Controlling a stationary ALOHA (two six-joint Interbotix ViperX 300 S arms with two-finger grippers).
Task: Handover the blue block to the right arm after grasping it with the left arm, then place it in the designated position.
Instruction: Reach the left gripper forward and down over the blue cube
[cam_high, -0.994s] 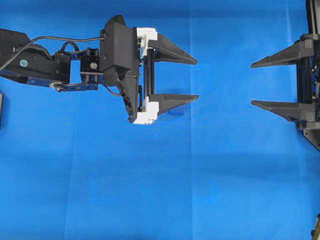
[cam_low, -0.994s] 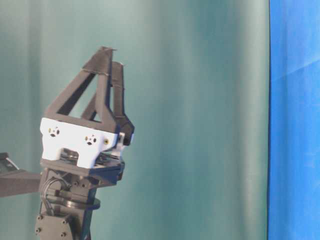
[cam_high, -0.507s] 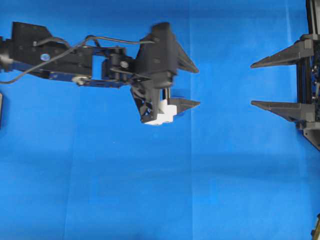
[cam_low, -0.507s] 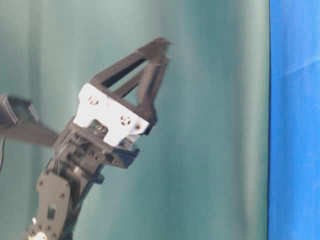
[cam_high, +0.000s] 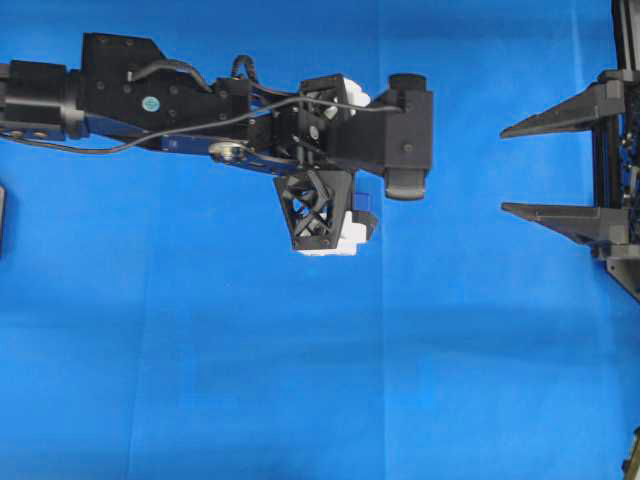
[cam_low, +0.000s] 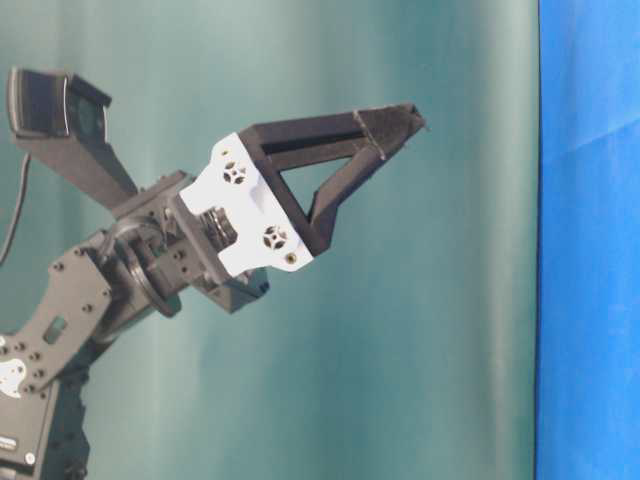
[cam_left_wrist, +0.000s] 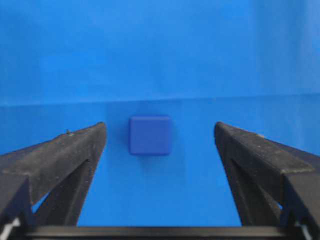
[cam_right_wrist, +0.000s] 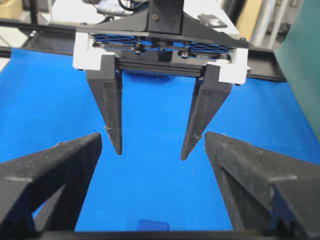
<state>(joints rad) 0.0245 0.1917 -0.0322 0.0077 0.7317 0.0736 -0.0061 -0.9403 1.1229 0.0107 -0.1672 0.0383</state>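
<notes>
- I am seeing the left gripper (cam_left_wrist: 160, 145) pointing down at the blue cloth (cam_high: 300, 380), fingers spread wide and holding nothing.
- The blue block (cam_left_wrist: 150, 135) is lying flat on the cloth between the two left fingers (cam_left_wrist: 65, 155), apart from both, with bare cloth showing on each side; it is sitting a little nearer the finger on the left of the wrist view.
- From overhead, the left arm (cam_high: 180, 100) is covering most of the block; I am catching only a dark-blue corner (cam_high: 364, 200) beside the white bracket.
- The right gripper (cam_high: 520, 168) is waiting at the right edge of the overhead view, fingers wide apart and empty, tips aimed toward the left arm.
- Open cloth is lying between the two grippers, and the whole lower half of the overhead view is showing cloth only.
- In the right wrist view the left fingers (cam_right_wrist: 111, 115) are hanging tips-down above the block (cam_right_wrist: 153, 225).
- A fold line is running across the cloth just behind the block in the left wrist view.
</notes>
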